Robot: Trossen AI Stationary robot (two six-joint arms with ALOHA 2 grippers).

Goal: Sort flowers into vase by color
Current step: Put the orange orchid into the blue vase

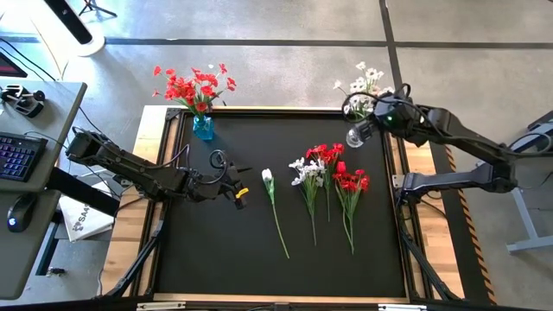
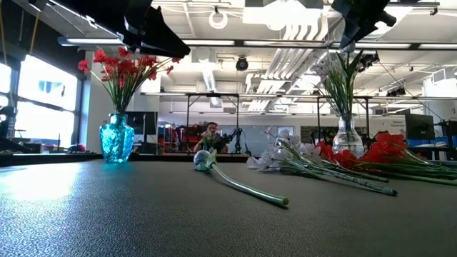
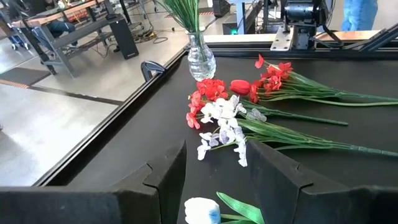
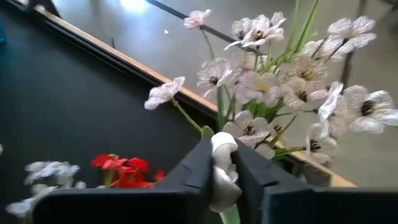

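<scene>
A blue vase [image 1: 203,128] with red flowers [image 1: 194,86] stands at the table's far left. A clear vase [image 1: 354,136] with white flowers [image 1: 363,82] stands at the far right. A single white flower [image 1: 268,177] lies flat on the mat, its stem toward the near edge. My left gripper [image 1: 240,194] is open just left of its bloom [image 3: 202,210], which shows between the fingers. Loose white flowers [image 1: 307,173] and red flowers [image 1: 350,181] lie in a pile right of centre. My right gripper [image 1: 373,119] is over the clear vase, shut on a white flower [image 4: 224,149]. My right gripper pinches a white flower between its two fingers, at the bloom end [image 4: 222,163] where the green stem [image 4: 231,214] starts. The flower is lifted clear of the table, above the clear vase. Where its stem ends is hidden by the fingers and the other white blooms.
A raised black frame [image 1: 259,109] borders the black mat. The near half of the mat [image 1: 225,259] holds only flower stems. In the low view both vases [image 2: 116,139] [image 2: 348,135] stand upright, with the flower pile [image 2: 343,160] lying before the clear one.
</scene>
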